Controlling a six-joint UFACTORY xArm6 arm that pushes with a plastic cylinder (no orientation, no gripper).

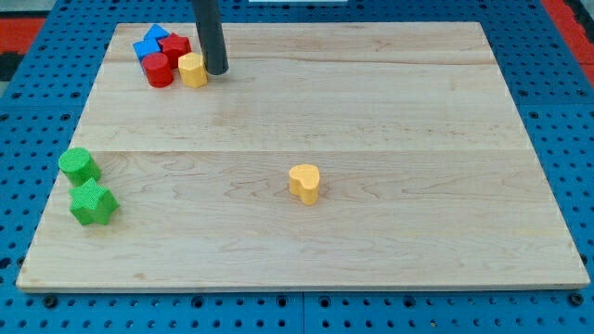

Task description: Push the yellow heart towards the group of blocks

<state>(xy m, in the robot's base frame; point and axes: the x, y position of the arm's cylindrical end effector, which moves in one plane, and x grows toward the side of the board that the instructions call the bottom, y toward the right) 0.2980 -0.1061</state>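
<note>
The yellow heart (303,182) lies alone near the middle of the wooden board, slightly toward the view's bottom. A group of blocks sits at the view's top left: a blue block (150,44), a red block (175,46), a red cylinder (158,70) and a yellow block (192,69). My tip (215,70) is right next to the yellow block's right side, far up and left of the yellow heart.
A green cylinder (79,165) and a green star-shaped block (93,203) sit near the board's left edge. The wooden board (418,111) rests on a blue perforated surface.
</note>
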